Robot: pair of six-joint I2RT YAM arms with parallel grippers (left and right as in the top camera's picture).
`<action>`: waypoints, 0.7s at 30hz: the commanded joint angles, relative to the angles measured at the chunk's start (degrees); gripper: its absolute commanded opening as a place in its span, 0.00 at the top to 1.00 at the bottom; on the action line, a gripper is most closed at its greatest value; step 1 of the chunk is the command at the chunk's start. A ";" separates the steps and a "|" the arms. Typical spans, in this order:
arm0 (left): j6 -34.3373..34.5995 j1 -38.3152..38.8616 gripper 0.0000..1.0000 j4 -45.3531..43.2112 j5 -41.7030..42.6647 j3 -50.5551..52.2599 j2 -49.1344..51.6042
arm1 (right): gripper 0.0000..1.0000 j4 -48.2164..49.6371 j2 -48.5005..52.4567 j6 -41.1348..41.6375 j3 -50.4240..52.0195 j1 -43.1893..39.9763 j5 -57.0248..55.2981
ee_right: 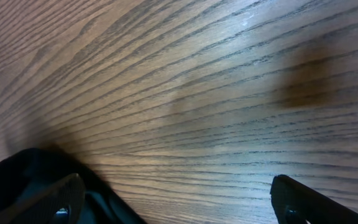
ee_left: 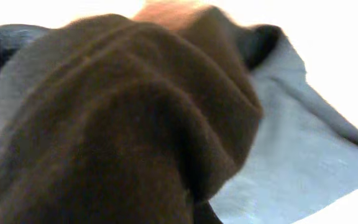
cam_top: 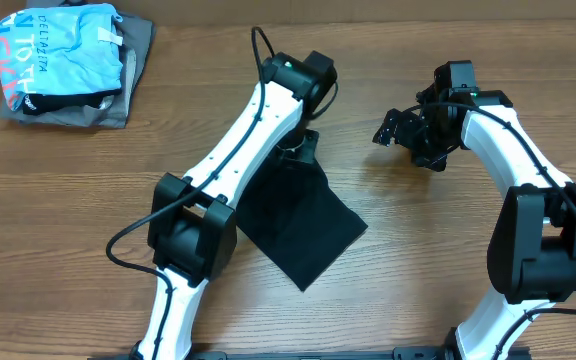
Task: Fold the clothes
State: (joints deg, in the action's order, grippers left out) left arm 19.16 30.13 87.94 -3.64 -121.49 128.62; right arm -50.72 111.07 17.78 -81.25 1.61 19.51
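As the counter [cam_top: 428,260] is being viewed from above, two arms, two grippers, one black shirt [cam_top: 303,225] and one pile of two garments are being counted. The shirt is lying at the middle of the counter, its near part being spread flat beside the left arm and its far end being bunched upward. That bunched end is being clenched by the left gripper [cam_top: 303,148], which is pointing down onto it, and the left wrist view is being filled by dark fabric. The right gripper [cam_top: 393,128] is being held released, jaws wide, to the right of the shirt and apart from it; wood grain and a corner of dark cloth are being seen between its fingers [ee_right: 300,202]. At the far left corner a blue shirt [cam_top: 63,50] is resting on a grey garment [cam_top: 133,60]. White and red lettering is being carried by the blue shirt, but only part of it can be read.
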 commanded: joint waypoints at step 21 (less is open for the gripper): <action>2.08 -21.70 0.96 8.85 -1.60 -12.61 0.61 | 0.01 -0.07 -0.35 0.04 0.28 0.17 0.24</action>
State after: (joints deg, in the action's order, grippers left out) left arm 20.88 5.15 96.64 -8.88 -132.42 128.81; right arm -50.98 111.07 17.76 -81.21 1.61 19.53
